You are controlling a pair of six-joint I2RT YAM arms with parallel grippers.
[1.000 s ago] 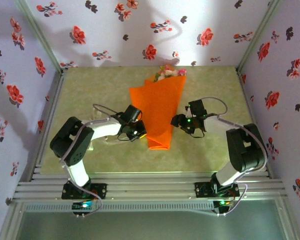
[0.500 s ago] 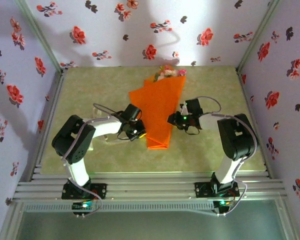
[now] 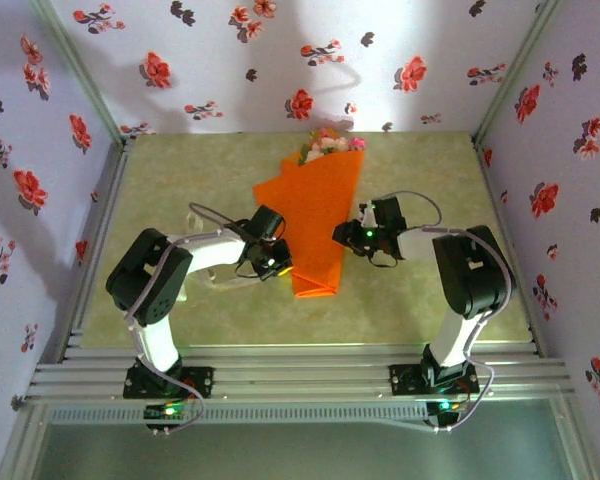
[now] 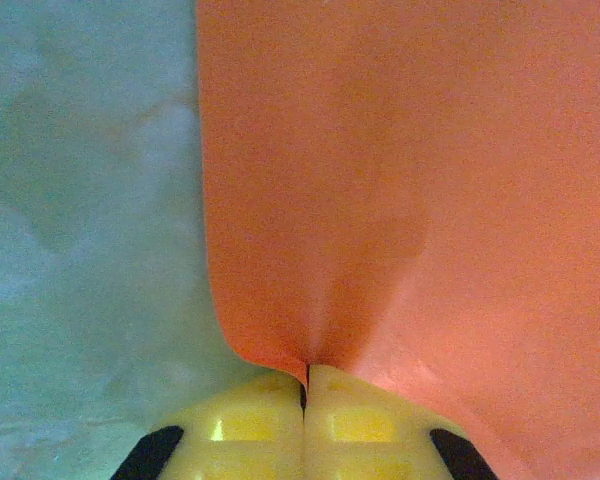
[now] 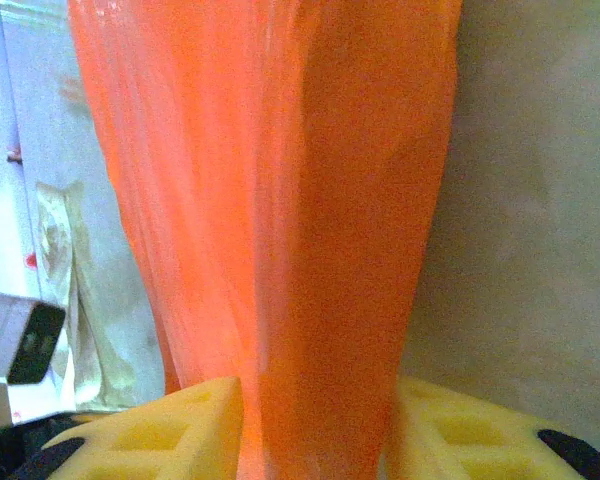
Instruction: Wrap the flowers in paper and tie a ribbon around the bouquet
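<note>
The bouquet (image 3: 315,215) lies in the middle of the table as a long orange cone, with its narrow end toward me. Pink and cream flowers (image 3: 326,143) poke out of its far, wide end. My left gripper (image 3: 280,263) is shut on the left edge of the paper (image 4: 380,180), and the yellow fingertips (image 4: 250,420) pinch a puckered fold. My right gripper (image 3: 342,236) straddles the cone's right side. The rolled paper (image 5: 310,200) fills the gap between its fingers (image 5: 170,425). A pale cream ribbon (image 5: 68,290) lies on the table left of the cone, by the left arm (image 3: 218,284).
Flower-print walls (image 3: 280,60) close in the green table (image 3: 180,180) on three sides. An aluminium rail frame (image 3: 300,380) runs along the near edge. Grey cables (image 3: 420,200) loop over both forearms.
My right gripper has moved left onto the bouquet's right side. The cone's flower end has swung slightly left. The left gripper has barely shifted.
</note>
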